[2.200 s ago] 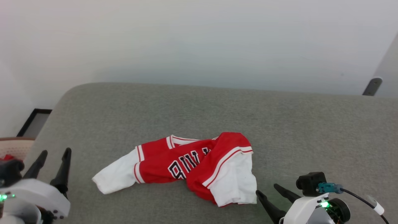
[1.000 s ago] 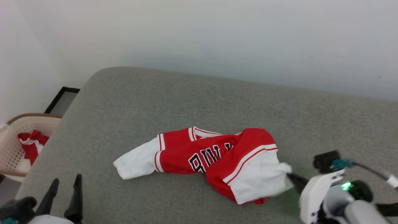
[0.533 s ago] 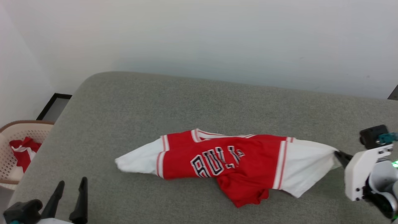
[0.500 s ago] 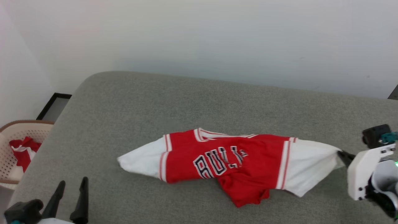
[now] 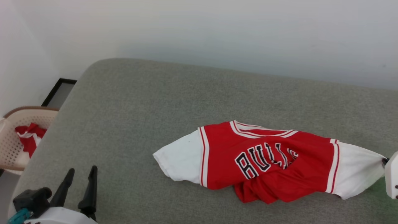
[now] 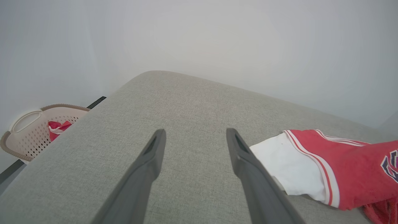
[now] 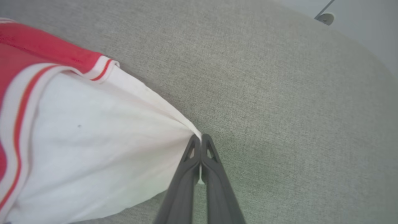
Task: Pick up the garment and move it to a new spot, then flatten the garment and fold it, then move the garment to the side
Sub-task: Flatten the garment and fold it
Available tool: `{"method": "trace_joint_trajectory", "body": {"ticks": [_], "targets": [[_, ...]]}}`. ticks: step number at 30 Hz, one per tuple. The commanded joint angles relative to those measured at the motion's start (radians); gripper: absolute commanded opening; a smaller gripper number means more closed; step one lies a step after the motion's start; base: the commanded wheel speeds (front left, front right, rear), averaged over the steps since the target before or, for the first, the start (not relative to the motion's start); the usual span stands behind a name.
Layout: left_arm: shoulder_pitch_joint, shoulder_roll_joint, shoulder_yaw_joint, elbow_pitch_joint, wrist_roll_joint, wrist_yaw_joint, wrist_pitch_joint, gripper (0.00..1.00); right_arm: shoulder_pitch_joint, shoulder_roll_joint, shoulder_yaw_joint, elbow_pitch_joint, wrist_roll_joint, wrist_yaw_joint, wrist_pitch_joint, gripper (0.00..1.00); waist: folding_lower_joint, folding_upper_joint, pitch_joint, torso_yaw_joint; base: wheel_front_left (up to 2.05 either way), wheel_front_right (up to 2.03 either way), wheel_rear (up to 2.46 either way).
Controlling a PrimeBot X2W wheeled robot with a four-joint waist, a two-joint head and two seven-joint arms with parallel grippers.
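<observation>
**A:** From the head camera, where do we find the jersey T-shirt (image 5: 267, 161)?

**B:** Around 4 o'clock of the frame, lying on the grey bench (image 5: 155, 102). The chest lettering faces up, the collar points toward 12 and the hem is bunched toward 6. Our right hand (image 5: 385, 161), at the frame's edge near 3 o'clock, is clenched on the tip of the pinched sleeve (image 5: 354, 174). That is why the cloth runs taut sideways.

**A:** And our left hand (image 5: 82, 170)?

**B:** Down at 7 o'clock, released and empty, well apart from the shirt. A laundry basket (image 5: 31, 109) holding a red cloth (image 5: 29, 137) stands past the bench edge at 9 o'clock.

**A:** What does the left wrist camera give us?

**B:** Our spread fingers (image 6: 146, 168) point across bare bench. The free sleeve (image 6: 289, 165) lies at 4 o'clock, just beside one finger. We judge that the hand is waiting there to take that sleeve when we flatten.

**A:** And the right wrist camera?

**B:** The fingertips meet mid-frame on a pinch of white cuff, and the sleeve fans out toward 9 o'clock in tension creases. We judge that holding the cuff lets us drag the whole shirt to its new spot and spread it as it goes. So thin a pinch could slip, though.
</observation>
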Motion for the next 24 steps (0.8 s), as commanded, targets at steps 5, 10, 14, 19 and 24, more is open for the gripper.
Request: {"method": "trace_joint_trajectory", "body": {"ticks": [5,10,14,19,24], "targets": [[-0.034,-0.008,-0.004,0.013,0.003,-0.013,0.000,1.00,-0.054,0.016,0.027,0.121,0.028,-0.001,-0.023,0.00,0.0000,0.0000,0.039,0.018,0.00,0.00,0.00],[-0.049,-0.006,-0.003,0.021,0.004,-0.013,0.001,1.00,-0.095,0.038,0.066,0.179,0.049,-0.001,-0.040,0.63,0.0000,0.0000,0.045,0.001,0.00,0.00,0.00],[-0.048,0.008,0.000,0.019,0.004,-0.013,0.008,1.00,-0.123,0.045,0.104,0.194,0.076,-0.001,-0.027,1.00,0.0000,0.0000,0.038,-0.027,0.00,0.00,0.00],[-0.034,0.030,0.006,0.006,0.000,-0.008,0.018,1.00,-0.148,0.038,0.160,0.156,0.115,-0.001,-0.025,1.00,0.0000,0.0000,0.014,-0.077,0.00,0.00,0.00],[-0.022,0.057,0.013,-0.013,-0.004,-0.004,0.039,1.00,-0.138,0.021,0.193,0.078,0.156,-0.001,-0.082,1.00,0.0000,0.0000,-0.018,-0.132,0.00,0.00,0.00]]}}
